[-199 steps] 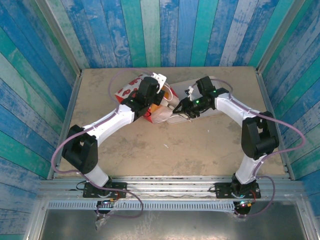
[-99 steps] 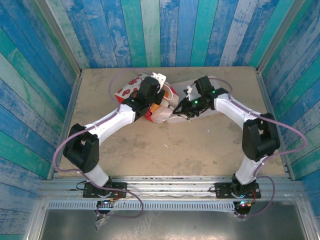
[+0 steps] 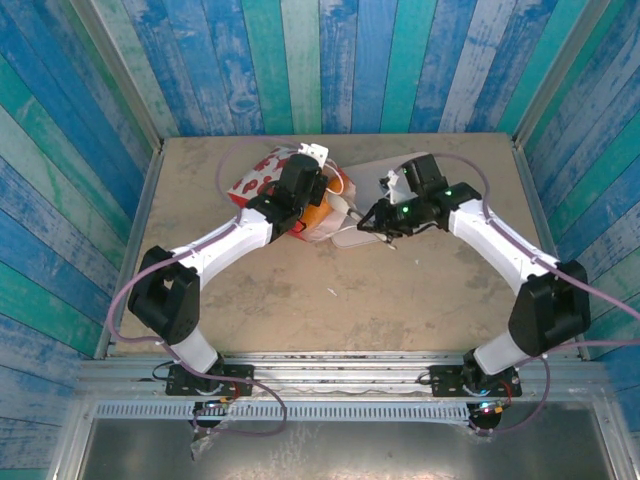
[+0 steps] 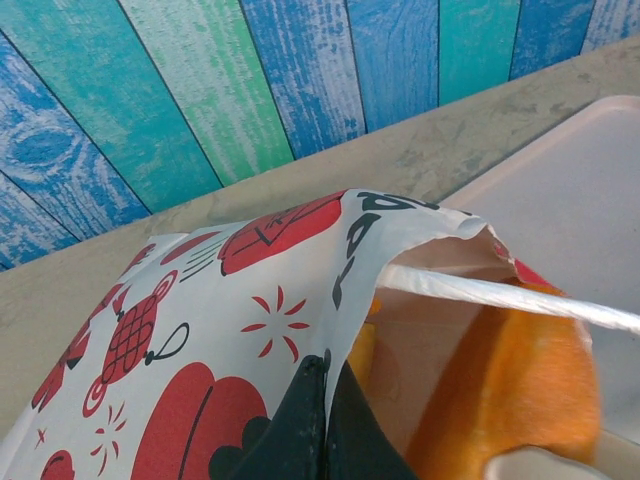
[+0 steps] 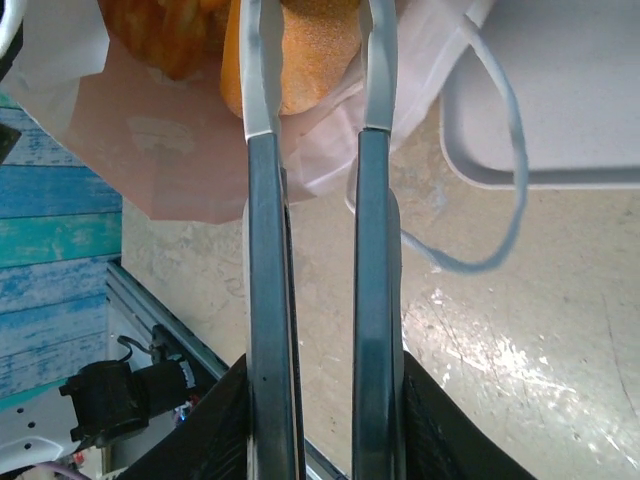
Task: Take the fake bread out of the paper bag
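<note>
Orange bread (image 5: 300, 55) between tongs (image 5: 262, 250) of right hand (image 3: 378, 216)

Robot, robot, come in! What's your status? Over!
Left tool pinching paper bag edge. Right tool holding tongs, tips either side of orange bread at bag mouth. Cord handle across the opening.

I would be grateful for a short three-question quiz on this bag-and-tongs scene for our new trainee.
1. True or false: the left gripper is pinching the paper bag at its edge.
2. The right gripper holds: A) a spoon, B) metal tongs, C) a cup.
3. Fill in: between the tong arms lies an orange ____.
Key: 1 true; 2 B; 3 fake bread.
</note>
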Controlling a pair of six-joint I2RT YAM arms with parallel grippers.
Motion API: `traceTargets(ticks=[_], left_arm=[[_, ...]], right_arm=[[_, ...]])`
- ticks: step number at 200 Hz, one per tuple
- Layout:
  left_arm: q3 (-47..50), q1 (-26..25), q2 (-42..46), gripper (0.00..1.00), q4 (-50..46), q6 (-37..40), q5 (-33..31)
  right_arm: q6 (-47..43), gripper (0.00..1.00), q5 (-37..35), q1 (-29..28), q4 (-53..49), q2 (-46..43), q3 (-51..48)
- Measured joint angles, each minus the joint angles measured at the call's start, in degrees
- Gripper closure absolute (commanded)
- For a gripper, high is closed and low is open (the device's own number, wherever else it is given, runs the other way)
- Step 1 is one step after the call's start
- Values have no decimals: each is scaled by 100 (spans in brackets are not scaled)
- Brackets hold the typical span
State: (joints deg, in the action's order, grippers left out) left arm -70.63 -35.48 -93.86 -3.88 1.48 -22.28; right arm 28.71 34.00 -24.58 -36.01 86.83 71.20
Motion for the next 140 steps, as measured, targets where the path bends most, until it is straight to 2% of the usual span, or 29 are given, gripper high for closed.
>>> traceTargets(ticks=[88,140], left_arm=[[-177,-2,-122,100,-26,-205,-413],[-181,-4,-127,100,-44,-284,-450]], right_arm=[[-243,84,-695,42,-881,-1241,-7],[-457,84,-1180,326,-1478,-1753,118]])
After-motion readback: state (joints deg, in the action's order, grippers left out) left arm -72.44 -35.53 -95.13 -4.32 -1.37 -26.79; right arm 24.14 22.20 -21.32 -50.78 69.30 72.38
